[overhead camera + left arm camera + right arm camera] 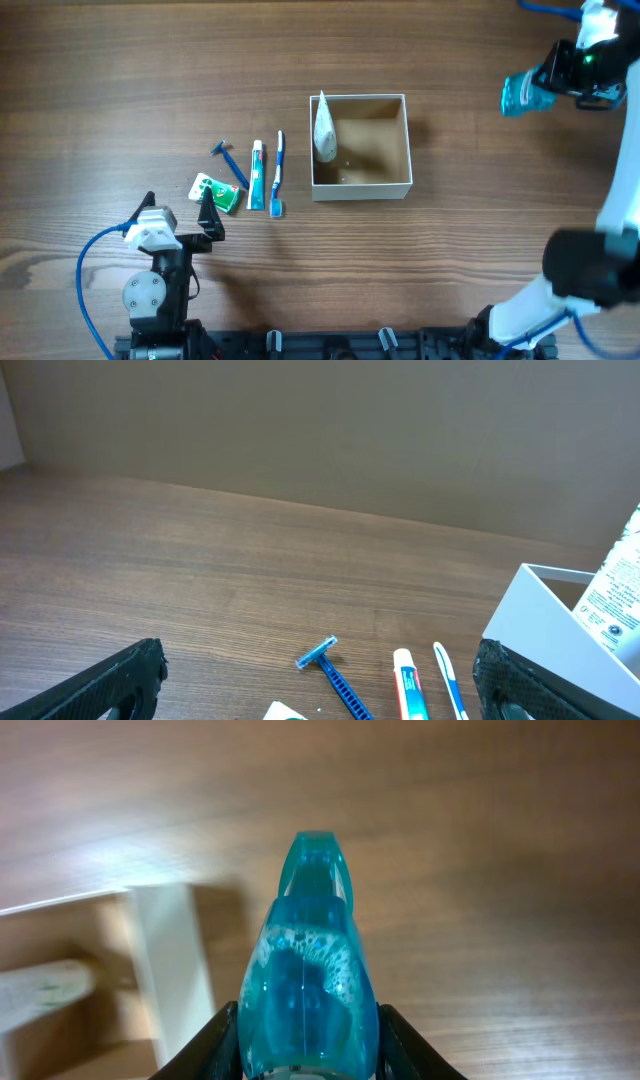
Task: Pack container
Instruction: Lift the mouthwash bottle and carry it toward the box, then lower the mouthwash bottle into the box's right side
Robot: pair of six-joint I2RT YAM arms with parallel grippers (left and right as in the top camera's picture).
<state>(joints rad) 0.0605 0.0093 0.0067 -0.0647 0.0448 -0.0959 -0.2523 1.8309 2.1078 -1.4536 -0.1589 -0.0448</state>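
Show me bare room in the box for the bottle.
Inside the container, the floor is bare from the white tube at its left wall to the right wall. The table is bare between container and the bottle in the right gripper. Crowded: left of it, with toothbrush, toothpaste, razor, packet and the open left gripper.

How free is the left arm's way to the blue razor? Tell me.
Probably yes: the left gripper is open, and the razor lies uncovered just ahead; the green packet and the toothpaste sit close by.

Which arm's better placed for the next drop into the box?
Right: the right pincer grips the translucent blue bottle near the white-walled square cardboard box. The left pincer sits open, empty, near the green packet.
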